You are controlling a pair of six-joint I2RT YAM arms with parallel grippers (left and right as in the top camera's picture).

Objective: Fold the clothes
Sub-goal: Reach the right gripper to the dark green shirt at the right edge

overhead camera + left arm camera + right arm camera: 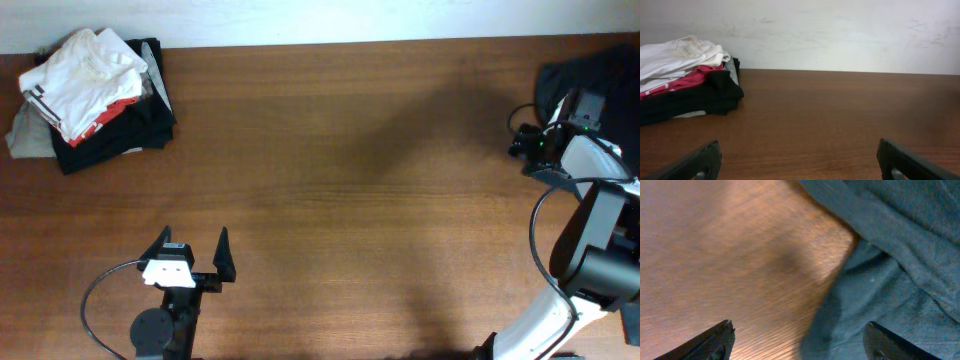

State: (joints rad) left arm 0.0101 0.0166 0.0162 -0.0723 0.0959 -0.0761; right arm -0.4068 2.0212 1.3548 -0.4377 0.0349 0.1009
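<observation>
The dark charcoal T-shirt (606, 68) lies bunched at the table's far right edge, partly cut off by the overhead view; no lettering shows. In the right wrist view its wrinkled fabric (890, 255) fills the right half, over the wooden table (715, 255). My right gripper (562, 102) is open and empty, its fingers (800, 324) straddling the shirt's left edge just above it. My left gripper (195, 250) is open and empty near the table's front left, far from the shirt; its fingers (799, 147) show over bare wood.
A pile of folded clothes (95, 85), white, red and black, sits at the back left corner; it also shows in the left wrist view (685, 80). A pale wall (840, 35) runs behind the table's far edge. The brown table (350, 180) spans between the arms.
</observation>
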